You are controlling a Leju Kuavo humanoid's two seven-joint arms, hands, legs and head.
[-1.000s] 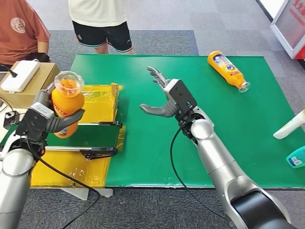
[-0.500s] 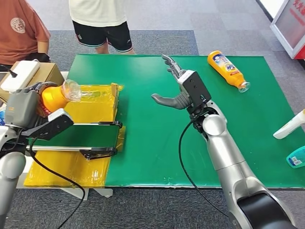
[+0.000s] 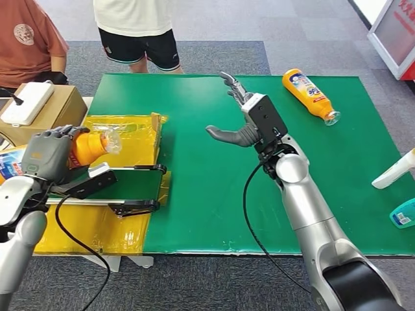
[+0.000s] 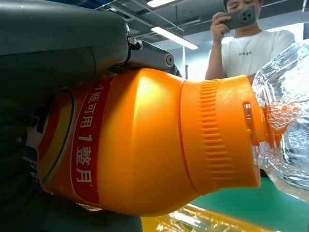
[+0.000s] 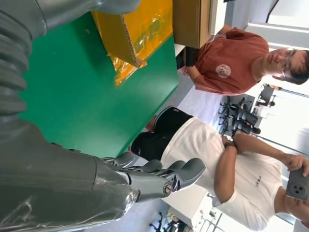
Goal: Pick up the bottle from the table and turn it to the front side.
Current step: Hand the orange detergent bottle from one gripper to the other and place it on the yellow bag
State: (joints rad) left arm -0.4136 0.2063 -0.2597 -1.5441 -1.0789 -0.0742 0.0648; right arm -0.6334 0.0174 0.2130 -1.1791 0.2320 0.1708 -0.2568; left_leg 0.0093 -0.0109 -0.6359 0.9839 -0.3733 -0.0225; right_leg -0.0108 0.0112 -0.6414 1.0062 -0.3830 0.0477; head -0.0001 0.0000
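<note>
An orange bottle (image 3: 87,147) with a clear cap is gripped by the left hand (image 3: 48,154) at the left edge of the scene, held up over the yellow tape-wrapped cardboard tray (image 3: 128,139) and the black-framed conveyor piece (image 3: 132,188), and laid roughly on its side with the clear cap (image 3: 111,138) pointed toward the green mat. In the left wrist view the bottle (image 4: 146,145) is seen close up: a red label band with white Chinese characters, a ribbed orange collar, and the clear cap (image 4: 284,121) over an orange spout; the grey thumb and fingers are wrapped over its body. Which face of the bottle is turned forward cannot be told with certainty. The right hand (image 3: 234,115) is raised over the middle of the green mat (image 3: 205,194), empty, with fingers spread and thumb stuck out to the side; the same splayed fingers (image 5: 164,174) are seen in the right wrist view. A second orange bottle (image 3: 309,94) is lying on its side at the far right corner of the mat, well apart from both hands. A white bottle (image 3: 393,170) and a teal item (image 3: 404,214) are cut off at the right edge. A cardboard box (image 3: 47,110) with a white device (image 3: 26,102) on top is placed at far left. Two people are standing behind the table, one in a rust shirt (image 3: 26,35), one in a white shirt and black shorts (image 3: 139,45).
</note>
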